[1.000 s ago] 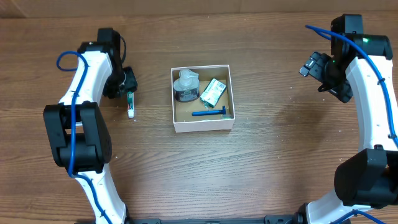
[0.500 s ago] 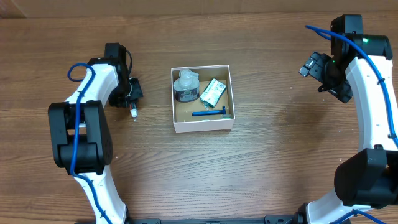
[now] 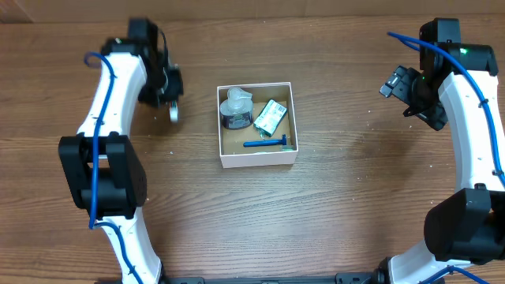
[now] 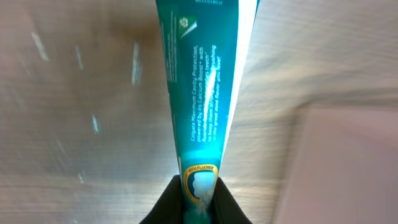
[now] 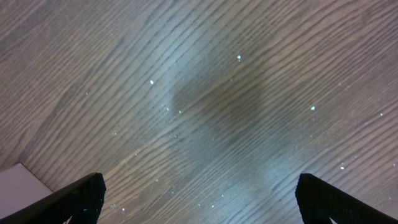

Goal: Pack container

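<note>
Our left gripper (image 4: 199, 194) pinches the toothpaste tube (image 4: 202, 93) by one end; if it swings, it could clip the container (image 3: 258, 160) wall. The right gripper (image 5: 202, 199) gapes empty.

Your overhead view is bright and evenly lit from above; the brown wood-grain worktop (image 3: 331, 221) is evenly toned, and the white arms (image 3: 476, 126) cast only faint, soft shadows. The left arm's black tool (image 3: 169, 88) is smeared with blur, while the square white-walled container with a brown floor (image 3: 257, 160) is crisp. In your left wrist view the teal printed toothpaste tube (image 4: 202, 93) is sharp, with a white glare strip down its right edge; the worktop behind is streaked and soft. Your right wrist view gives clear grain and a dim, soft-edged shadow patch mid-frame; the right tool (image 5: 199, 199) shows its black fingertips (image 5: 84, 204) as featureless silhouettes.
</note>
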Available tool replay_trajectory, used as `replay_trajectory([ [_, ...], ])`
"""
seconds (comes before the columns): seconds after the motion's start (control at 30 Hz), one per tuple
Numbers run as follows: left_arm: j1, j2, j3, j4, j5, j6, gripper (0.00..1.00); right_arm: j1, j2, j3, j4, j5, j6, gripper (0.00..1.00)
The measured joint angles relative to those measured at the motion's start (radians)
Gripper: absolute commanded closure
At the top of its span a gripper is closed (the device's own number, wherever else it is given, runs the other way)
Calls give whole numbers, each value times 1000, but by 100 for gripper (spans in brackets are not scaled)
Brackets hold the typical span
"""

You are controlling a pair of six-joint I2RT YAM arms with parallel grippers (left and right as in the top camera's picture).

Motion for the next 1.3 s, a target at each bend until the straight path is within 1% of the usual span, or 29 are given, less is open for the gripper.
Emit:
replay_trajectory([
  [0.03,-1,0,117,-61,38,44,85,0,0,0,1,0,0,0],
  [0.1,-9,-1,271,-156,101,127,81,0,0,0,0,0,0,0],
  [0.17,-51,-3,439,-268,177,267,81,0,0,0,0,0,0,0],
  [0.2,-81,-4,490,-323,193,325,81,0,0,0,0,0,0,0],
  [0.23,-101,-4,506,-347,201,362,81,0,0,0,0,0,0,0],
  [0.27,-148,-5,537,-401,209,427,82,0,0,0,1,0,0,0],
  [0.3,-213,-5,551,-435,217,486,86,0,0,0,1,0,0,0],
  [0.33,-269,-5,551,-454,217,526,92,0,0,0,1,0,0,0],
  [0.4,-378,-5,551,-484,176,586,90,0,0,0,1,0,0,0],
  [0.43,-430,-5,551,-486,137,595,89,0,0,0,1,0,0,0],
  [0.5,-509,-5,551,-472,72,595,84,0,0,0,1,0,0,0],
  [0.6,-544,-5,551,-435,7,578,80,0,0,0,1,0,0,0],
  [0.7,-525,-5,551,-426,-27,547,75,0,0,0,1,0,0,0],
  [0.73,-516,-5,551,-426,-33,537,70,0,0,0,0,0,1,0],
  [0.8,-501,-5,551,-423,-43,510,68,0,0,0,1,0,0,0],
  [0.87,-484,-5,551,-409,-68,457,64,0,0,0,1,0,0,0],
  [0.93,-452,-5,551,-399,-100,379,62,0,0,0,0,0,0,0],
  [0.97,-428,-5,551,-398,-107,349,57,0,0,0,1,0,0,0],
  [1.0,-393,-5,551,-399,-114,320,49,0,0,0,0,0,0,0],
  [1.03,-356,-5,551,-401,-119,298,31,0,0,0,0,0,0,0],
  [1.07,-307,-5,551,-406,-124,280,24,0,0,0,1,0,0,0],
  [1.1,-273,-5,551,-409,-124,278,20,0,0,0,1,0,0,0],
  [1.2,-196,-5,538,-405,-124,296,18,0,0,0,1,0,0,0],
  [1.3,-174,-6,423,-365,-114,332,18,0,0,0,1,0,0,0],
])
